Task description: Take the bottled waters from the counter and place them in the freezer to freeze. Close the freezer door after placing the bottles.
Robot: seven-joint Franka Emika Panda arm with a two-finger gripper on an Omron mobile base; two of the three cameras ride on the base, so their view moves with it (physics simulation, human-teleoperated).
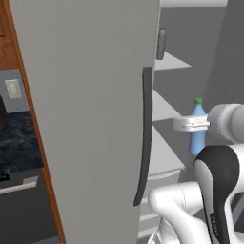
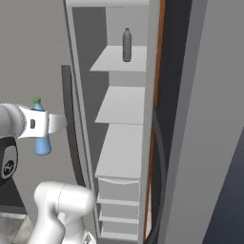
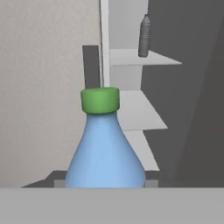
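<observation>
Blue bottle (image 3: 105,153), middle held in tool (image 3: 105,186)

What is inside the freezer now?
Inside the freezer, a grey bottle stands upright on the top shelf. The two shelves below it are bare. The drawers at the bottom are shut, so their contents are hidden.

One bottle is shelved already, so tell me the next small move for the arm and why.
Probably carry the blue bottle forward into the open freezer and onto a bare middle shelf. The gripper is shut on it, upright, in front of the compartment, level with those shelves. The grey bottle already stands on the top shelf, and the freezer door is open.
</observation>
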